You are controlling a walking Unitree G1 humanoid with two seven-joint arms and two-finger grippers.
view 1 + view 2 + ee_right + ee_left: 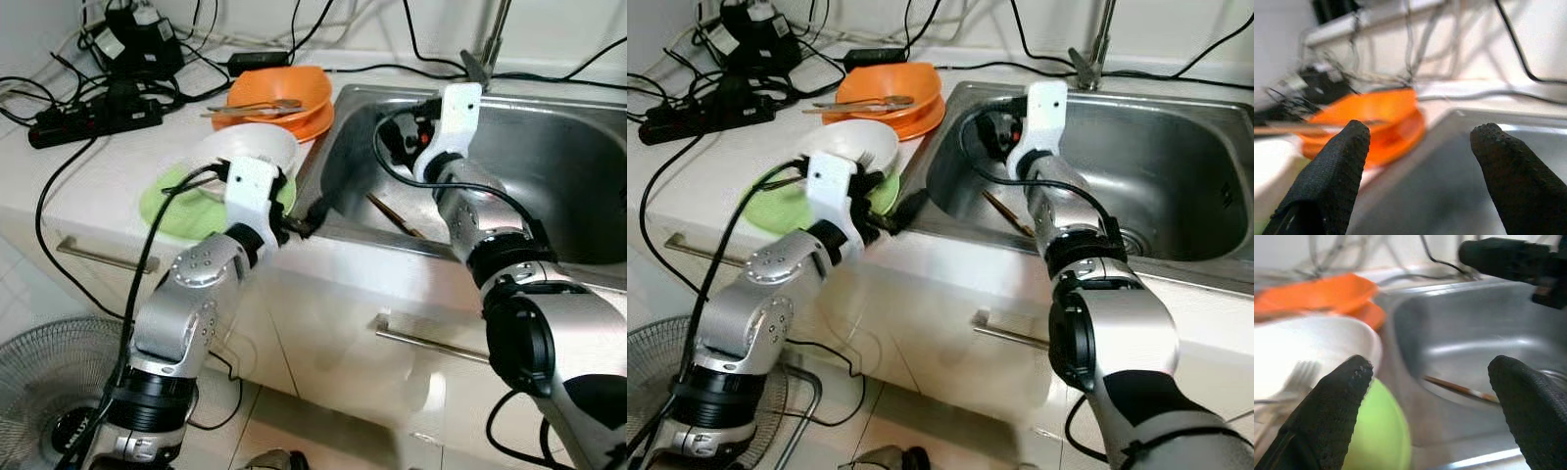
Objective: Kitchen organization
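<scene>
Hovering at near-left rim of sink (549, 157), left gripper (1432, 396) gapes, fingers wide apart, empty. White bowl (257, 149) just left of it, on green plate (181, 211), fork (1300, 374) inside. Orange bowls (284, 98) farther back, utensil laid across. Right gripper (1418, 161) above sink's left part, likewise spread, holding nothing. Chopsticks (392, 215) lie in basin.

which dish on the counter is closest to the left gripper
The white bowl, sitting on the green plate at the sink's edge, right by the open left gripper. The orange dishes with the spoon on top lie farther back on the counter.
</scene>
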